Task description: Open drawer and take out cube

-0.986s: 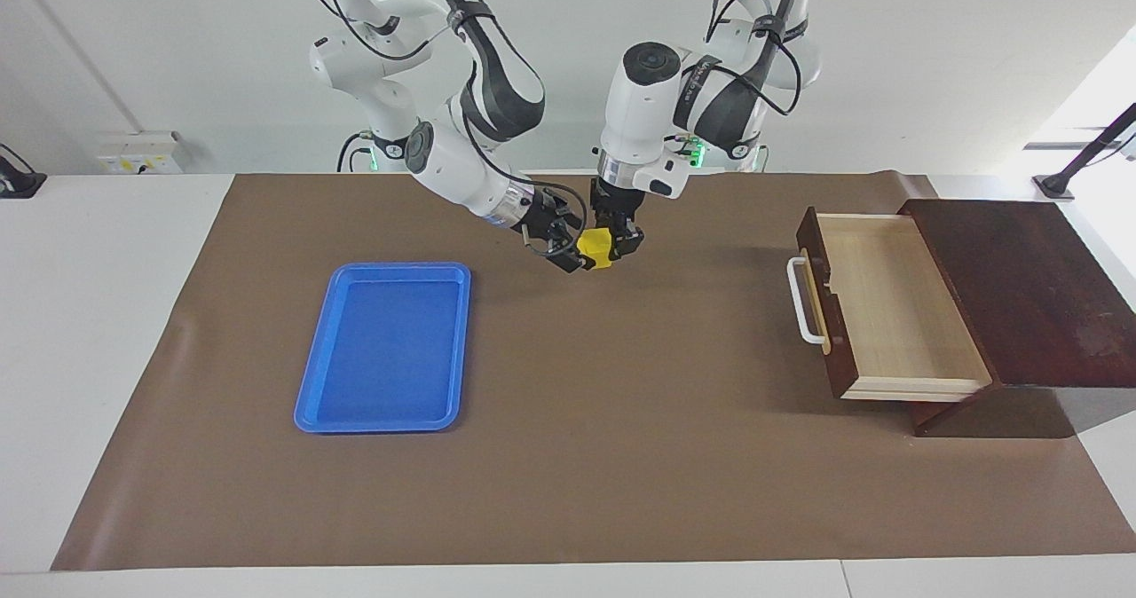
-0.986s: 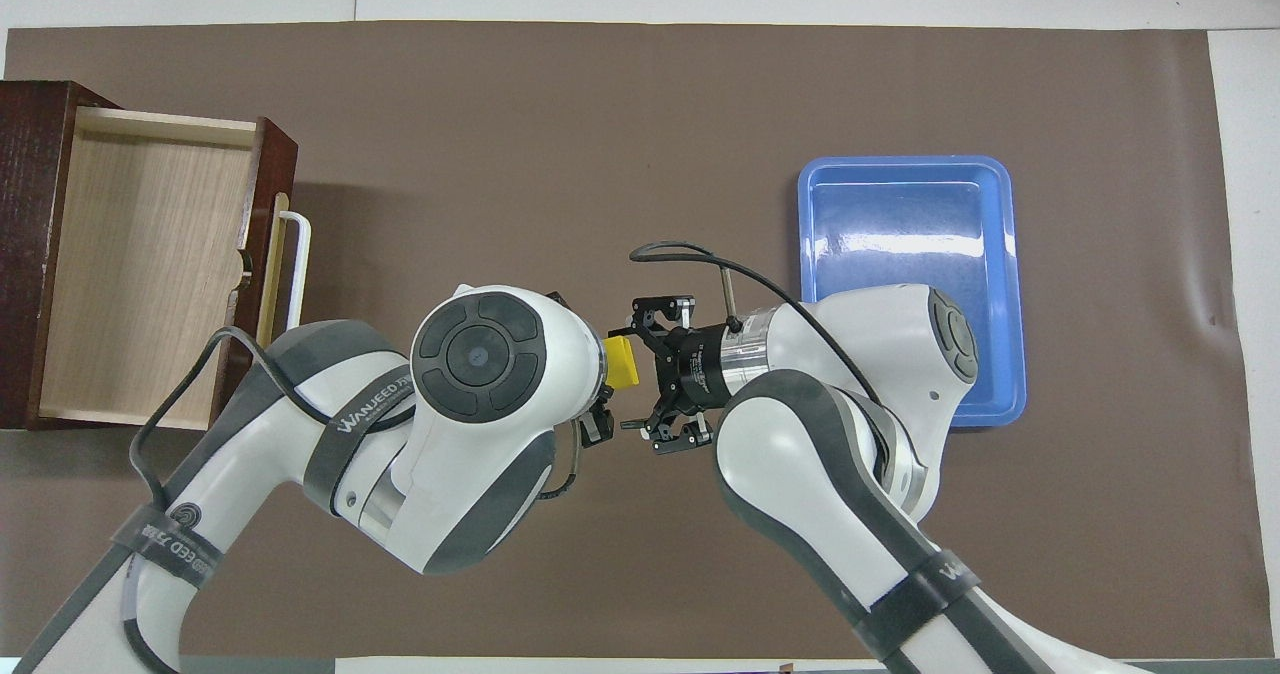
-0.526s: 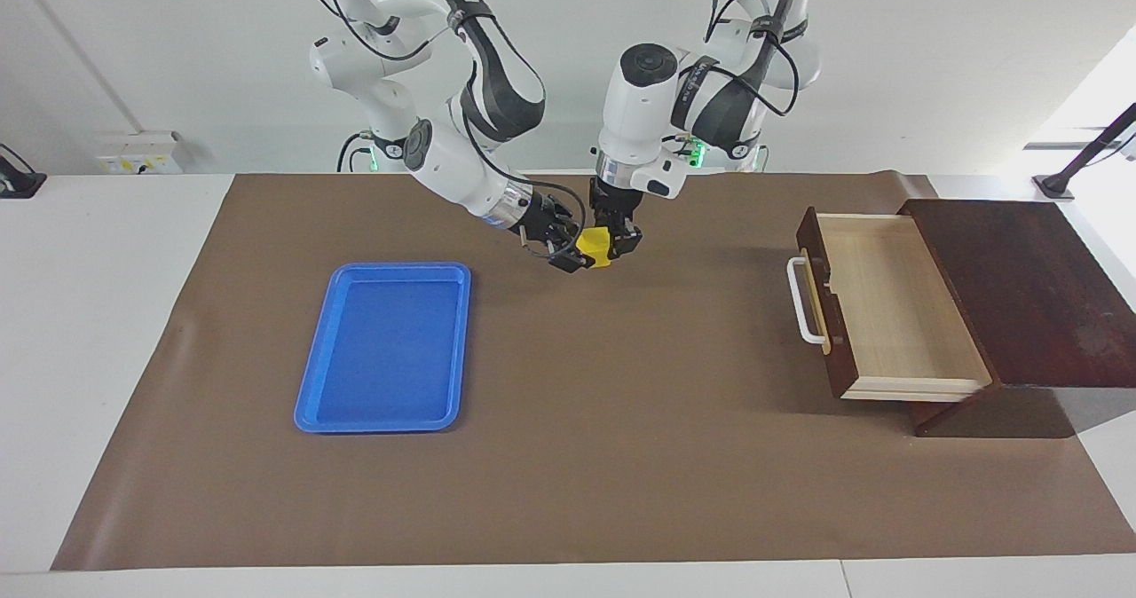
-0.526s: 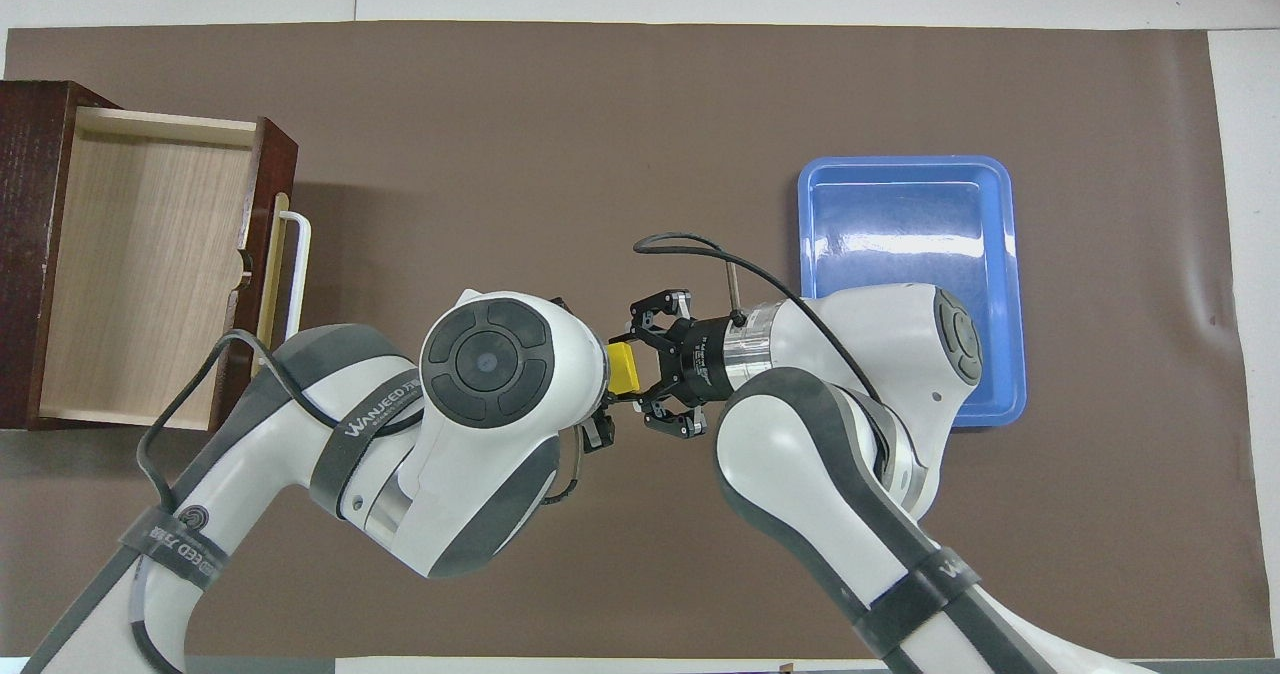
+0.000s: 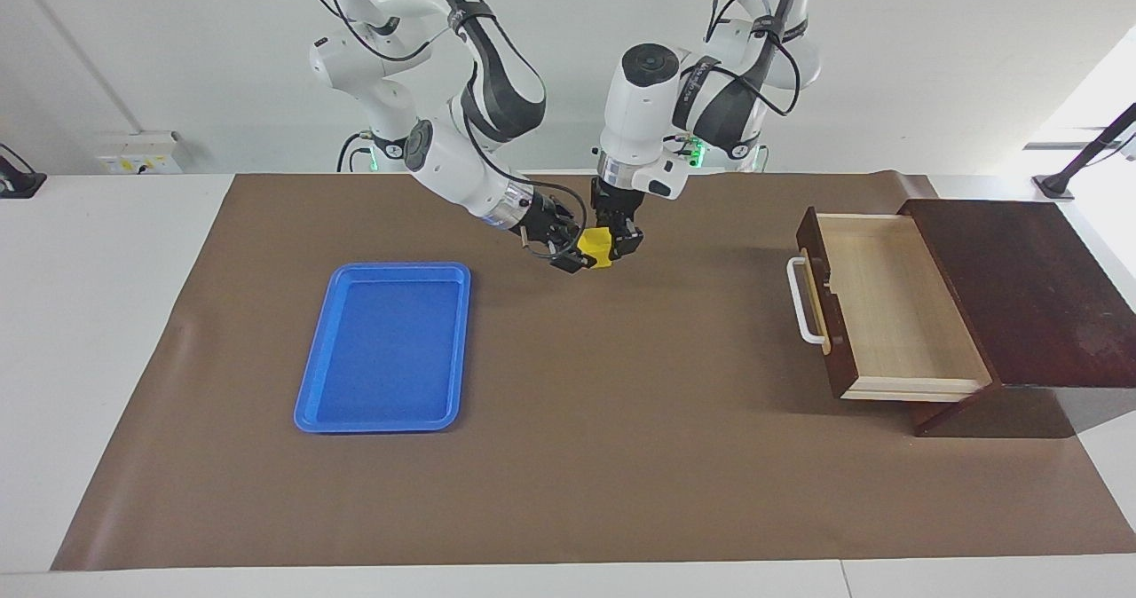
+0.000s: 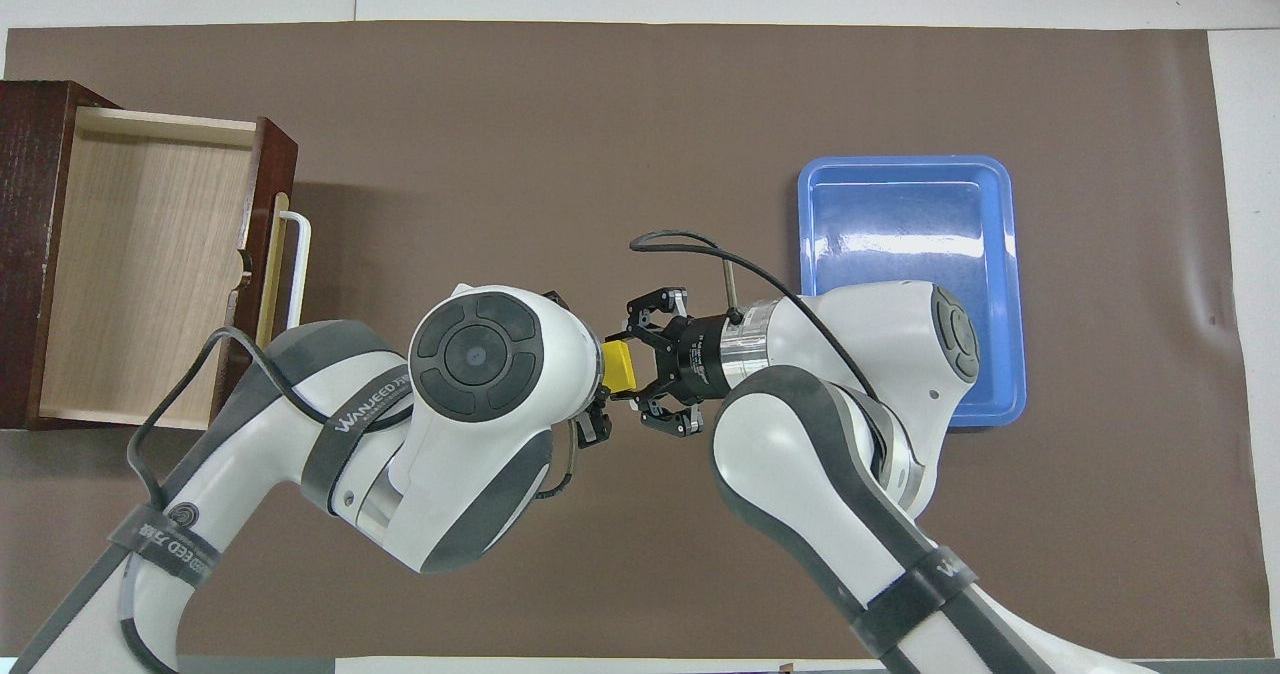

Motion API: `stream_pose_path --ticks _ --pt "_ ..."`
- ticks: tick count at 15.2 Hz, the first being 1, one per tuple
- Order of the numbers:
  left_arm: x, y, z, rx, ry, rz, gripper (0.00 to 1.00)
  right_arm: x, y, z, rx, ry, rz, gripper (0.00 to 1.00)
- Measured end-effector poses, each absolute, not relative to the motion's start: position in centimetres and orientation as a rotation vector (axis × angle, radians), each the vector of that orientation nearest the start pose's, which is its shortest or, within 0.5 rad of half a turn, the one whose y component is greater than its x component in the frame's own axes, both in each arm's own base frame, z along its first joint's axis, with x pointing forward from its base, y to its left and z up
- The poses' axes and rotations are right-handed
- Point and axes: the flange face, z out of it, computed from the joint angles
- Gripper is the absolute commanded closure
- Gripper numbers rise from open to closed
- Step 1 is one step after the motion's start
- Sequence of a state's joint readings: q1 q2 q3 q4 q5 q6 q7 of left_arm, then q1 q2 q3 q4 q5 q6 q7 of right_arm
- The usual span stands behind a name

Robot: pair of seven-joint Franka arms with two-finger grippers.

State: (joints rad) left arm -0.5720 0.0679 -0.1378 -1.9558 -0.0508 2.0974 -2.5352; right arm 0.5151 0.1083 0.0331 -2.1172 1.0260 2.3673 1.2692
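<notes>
Passing the cube (image 5: 595,245) at frame centre: my right gripper (image 5: 575,254) is closing on it; my left gripper (image 5: 621,239), grip uncertain, should be releasing slowly.

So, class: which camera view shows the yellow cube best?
The facing view: the cube shows whole in the air between both tools, over the brown mat. In the overhead view the left arm's wrist covers part of the cube.
</notes>
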Motion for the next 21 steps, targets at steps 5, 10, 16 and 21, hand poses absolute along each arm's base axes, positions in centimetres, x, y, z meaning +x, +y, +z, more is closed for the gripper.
stream_pose_path --ticks 5,10,16,21 --pt "47.4 -33.6 45.4 1.888 2.416 -0.073 0.00 49.5 31.3 39.1 -1.848 1.630 0.674 1.00" --pt "53.6 -21.6 45.1 2.092 2.308 0.057 0.00 53.7 24.8 39.3 -1.735 1.718 0.634 1.00" --pt "56.1 -13.8 45.1 2.269 2.210 0.206 0.00 59.9 10.0 40.6 -1.657 1.780 0.488 1.00" --pt "57.5 -9.1 45.4 2.396 2.092 0.303 0.00 63.0 5.2 38.5 -1.731 1.762 0.492 1.00"
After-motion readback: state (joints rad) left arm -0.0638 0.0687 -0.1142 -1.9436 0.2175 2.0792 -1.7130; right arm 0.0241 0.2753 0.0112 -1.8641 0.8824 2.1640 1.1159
